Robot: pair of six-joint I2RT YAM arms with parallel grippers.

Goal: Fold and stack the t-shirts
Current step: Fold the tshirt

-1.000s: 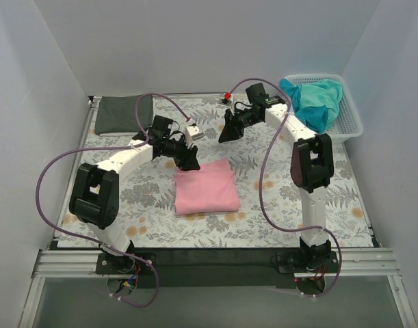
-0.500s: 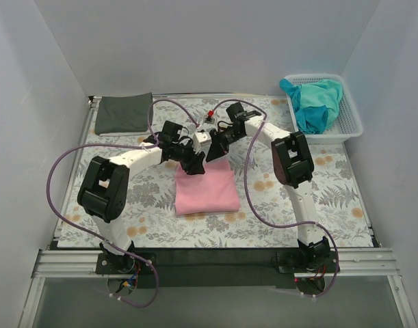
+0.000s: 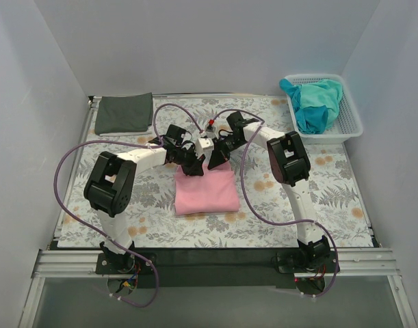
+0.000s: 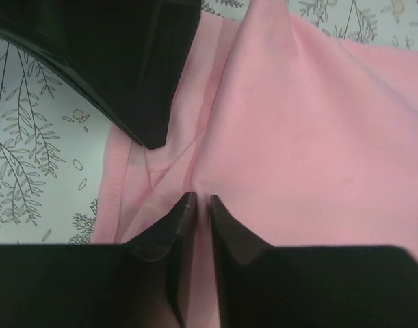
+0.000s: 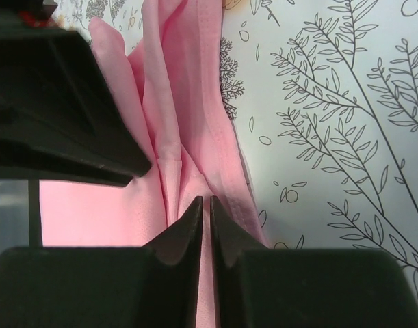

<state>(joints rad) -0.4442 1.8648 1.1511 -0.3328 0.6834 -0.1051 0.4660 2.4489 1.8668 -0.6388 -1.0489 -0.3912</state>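
At the middle of the floral-printed tablecloth [image 3: 318,198] lies the light pink t-shirt [image 3: 206,195], soft plain cloth folded into a neat rectangle. Both arms reach in to its far edge. The left gripper [image 3: 195,166] and the right gripper [image 3: 214,161] sit close together there, the left near the middle of that edge and the right just beside it.

From the left wrist, the left gripper [image 4: 200,201] has its jaws drawn narrow — a raised crease of pink cloth runs into the slit between the black fingertips [image 4: 178,219]. From the right wrist, the right gripper [image 5: 205,205] is likewise nearly closed, pinching a bunched fold of the pink hem, with bare tablecloth to one side.

A dark charcoal grey t-shirt [image 3: 124,113] rests folded flat at the far-left corner of the cloth, well apart from the pink one. A teal-turquoise t-shirt [image 3: 315,102] lies crumpled in the white plastic mesh basket [image 3: 356,126] at the far right — part of it spilling over the left rim.
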